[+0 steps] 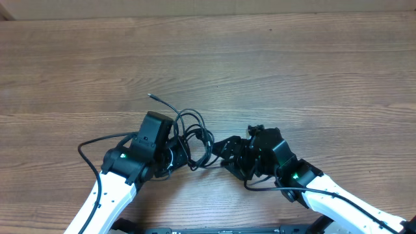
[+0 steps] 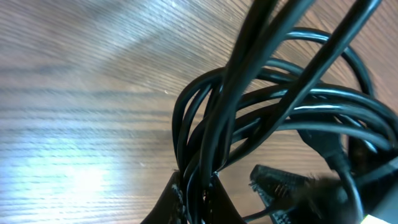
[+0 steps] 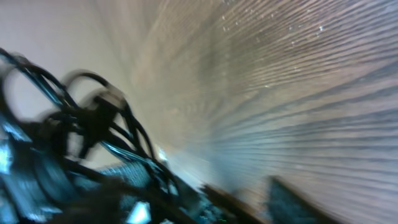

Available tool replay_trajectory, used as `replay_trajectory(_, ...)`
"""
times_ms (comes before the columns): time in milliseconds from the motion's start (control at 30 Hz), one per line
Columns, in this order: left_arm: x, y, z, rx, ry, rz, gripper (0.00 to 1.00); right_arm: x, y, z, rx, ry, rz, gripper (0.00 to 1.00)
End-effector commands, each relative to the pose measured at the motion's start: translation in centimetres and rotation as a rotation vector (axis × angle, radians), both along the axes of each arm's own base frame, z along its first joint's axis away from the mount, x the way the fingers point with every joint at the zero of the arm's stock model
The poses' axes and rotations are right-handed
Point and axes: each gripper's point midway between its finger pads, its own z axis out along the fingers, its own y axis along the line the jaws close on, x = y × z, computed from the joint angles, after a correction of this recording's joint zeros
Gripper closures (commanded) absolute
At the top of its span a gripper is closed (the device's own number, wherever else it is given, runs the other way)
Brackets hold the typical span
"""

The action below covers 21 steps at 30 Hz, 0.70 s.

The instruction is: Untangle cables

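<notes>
The left gripper (image 2: 195, 200) is pinched tight on a bunch of the cables (image 1: 195, 135). The right gripper (image 1: 223, 151) is blurred, so I cannot tell whether it is wide or narrow. The tangle lies midway along the table's (image 1: 292, 58) near edge. Best to anchor left, take one loop, and draw it out slowly.

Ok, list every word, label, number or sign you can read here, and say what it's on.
No readable text in any view.
cables: plain black, no print visible.
table: bare wood grain, no markings.
left arm and right arm: a green light on each, no lettering.
The right wrist view is motion-blurred, so any marking there is unreadable.
</notes>
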Motion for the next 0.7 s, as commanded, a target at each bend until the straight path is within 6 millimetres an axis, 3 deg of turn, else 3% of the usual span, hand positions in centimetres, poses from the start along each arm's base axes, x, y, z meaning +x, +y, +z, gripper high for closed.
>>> replay_trajectory(0,1.5,1.6,0.7,0.118,-0.111,-0.021,0.96,-1.5,0.8,0.6,-0.024,-0.17,0.211,0.05)
replay_trajectory(233,1.9,4.1,-0.7,0.202,-0.034,0.221,0.96,-5.3,-1.5,-3.3,-0.176,-0.111,0.388,0.03)
replay_trajectory(333,1.6,4.2,-1.8,0.228,0.01,0.216,0.96,-6.9,-2.5,-4.5,-0.222,-0.065,0.444,0.16)
replay_trajectory(367,1.5,4.3,-2.3,0.241,0.031,0.213,0.96,-7.5,-2.5,-4.4,-0.208,-0.064,0.482,0.28)
replay_trajectory(467,1.3,4.3,-3.4,0.27,0.068,0.177,0.96,-8.7,-1.5,-3.0,-0.111,-0.096,0.574,0.51)
replay_trajectory(600,0.6,3.6,-4.5,0.257,0.13,0.132,0.96,-9.3,0.2,0.4,0.071,-0.177,0.654,0.76)
replay_trajectory(667,0.5,3.3,-4.5,0.242,0.137,0.125,0.96,-9.2,0.7,2.0,0.135,-0.237,0.677,0.81)
